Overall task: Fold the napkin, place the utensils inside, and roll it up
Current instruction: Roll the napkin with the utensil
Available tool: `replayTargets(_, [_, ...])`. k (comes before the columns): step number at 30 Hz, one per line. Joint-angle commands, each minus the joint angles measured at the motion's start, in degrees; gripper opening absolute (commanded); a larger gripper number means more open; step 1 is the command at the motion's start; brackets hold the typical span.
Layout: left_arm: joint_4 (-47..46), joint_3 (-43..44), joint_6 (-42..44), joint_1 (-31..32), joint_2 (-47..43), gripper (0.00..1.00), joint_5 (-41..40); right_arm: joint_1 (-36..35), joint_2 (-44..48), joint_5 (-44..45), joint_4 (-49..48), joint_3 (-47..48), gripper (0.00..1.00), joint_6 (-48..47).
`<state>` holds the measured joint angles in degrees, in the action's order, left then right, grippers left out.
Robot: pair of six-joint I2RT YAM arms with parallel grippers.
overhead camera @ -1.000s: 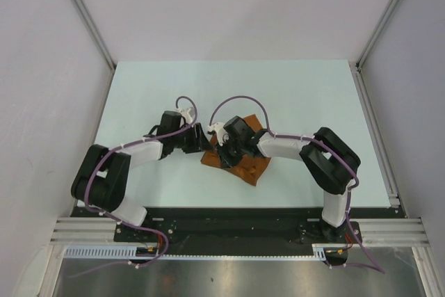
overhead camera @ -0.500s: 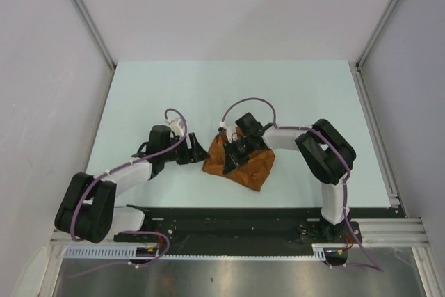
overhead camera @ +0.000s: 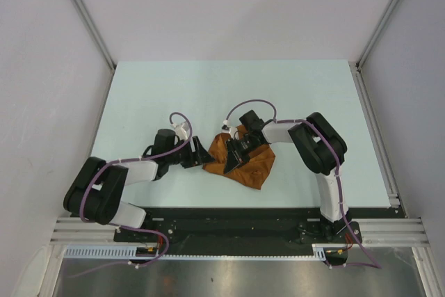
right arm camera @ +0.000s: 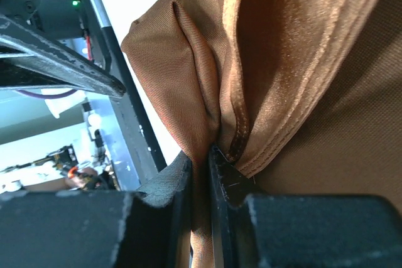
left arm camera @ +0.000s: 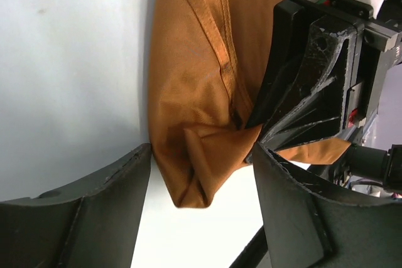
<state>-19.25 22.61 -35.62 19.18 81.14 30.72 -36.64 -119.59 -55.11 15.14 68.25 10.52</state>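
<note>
"near the middle of the surface (overhead camera: pixel 299 95), a little toward the arms' side: is that where the napkin (overhead camera: pixel 259 169) lies, mia?"

"yes, tom. it sits between the two arms, bunched and creased rather than flat, a rust-orange heap with one corner pointing to the near edge."

"what about the right fingers (overhead camera: pixel 232 161)?"

"nearly closed, with only a thin slit between them, and a fold of the napkin is pinched in that slit. from the right wrist you see the stitched hem running down into the grip, and the cloth rises in ridges away from it."

"and the left fingers (overhead camera: pixel 199 155)?"

"spread wide, holding nothing. in the top view they sit at the napkin's left edge. from the left wrist a crumpled corner of the cloth lies in the gap between them, with pale surface showing around it."

"do they touch the cloth?"

"i cannot tell. one of them looks just beside the napkin's edge, but it is too close to call."

"how near are the two pairs to each other?"

"close. in the left wrist view the right fingers come down onto the napkin just beyond the open pair, at the spot where the folds gather."

"is the napkin raised there?"

"the folds stand up at the pinch."
</note>
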Motion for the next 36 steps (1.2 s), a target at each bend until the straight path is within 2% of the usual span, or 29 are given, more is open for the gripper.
replayTargets(1, [-3.2, 1.1, -1.4, 0.9, 3.7, 0.69, 0.5, 0.3, -3.7, 0.4, 4.3, 0.2, 0.17, -1.5])
replayTargets(3, [-4.1, 1.4, -1.7, 1.1, 4.6, 0.65, 0.5, 0.4, -4.3, 0.0, 4.6, 0.7, 0.17, -1.7])
replayTargets(8, [-4.5, 1.9, -2.7, 2.1, 7.4, 0.36, 0.9, 1.0, -4.9, -0.5, 5.0, 1.2, 0.18, -2.1])
replayTargets(9, [-4.3, 1.9, -2.8, 2.4, 7.4, 0.24, 0.9, 1.0, -4.9, -0.5, 5.2, 1.4, 0.18, -2.0])
replayTargets(12, [-3.0, 1.9, -2.6, 2.8, 7.4, 0.00, 0.7, 1.5, -4.4, -0.3, 5.6, 1.6, 0.20, -2.0])
replayTargets(15, [-1.0, 2.3, -1.3, 2.8, 6.8, 0.00, 0.1, 1.8, -2.9, 0.0, 6.3, 2.1, 0.26, -1.6])
replayTargets(18, [2.0, 3.1, 0.0, 2.8, 6.7, 0.00, -0.7, 1.9, 0.7, 1.0, 8.0, 2.9, 0.38, -1.4])
replayTargets(19, [2.9, 3.4, 0.3, 2.8, 6.7, 0.00, -0.6, 1.8, 1.7, 2.2, 9.0, 3.5, 0.46, -1.3])
replayTargets(22, [3.9, 4.0, 0.7, 2.8, 6.7, 0.00, -0.6, 1.8, 6.6, 5.8, 10.8, 4.6, 0.56, -1.2])
replayTargets(24, [4.4, 4.5, 1.0, 2.8, 6.8, 0.00, -0.5, 1.5, 10.4, 8.2, 10.7, 4.5, 0.59, -0.9])
replayTargets(27, [5.2, 4.8, 1.2, 2.7, 7.4, 0.00, -0.6, -2.4, 15.5, 21.0, 10.4, 3.5, 0.64, -3.4])
replayTargets(30, [5.1, 5.0, 1.2, 2.8, 7.6, 0.00, -0.5, -7.1, 17.7, 29.9, 6.2, 0.7, 0.65, -4.6])
replayTargets(36, [5.7, 5.7, 1.2, 2.8, 7.5, 0.00, -0.5, -10.4, 18.7, 36.3, -1.0, -4.0, 0.65, -5.2])
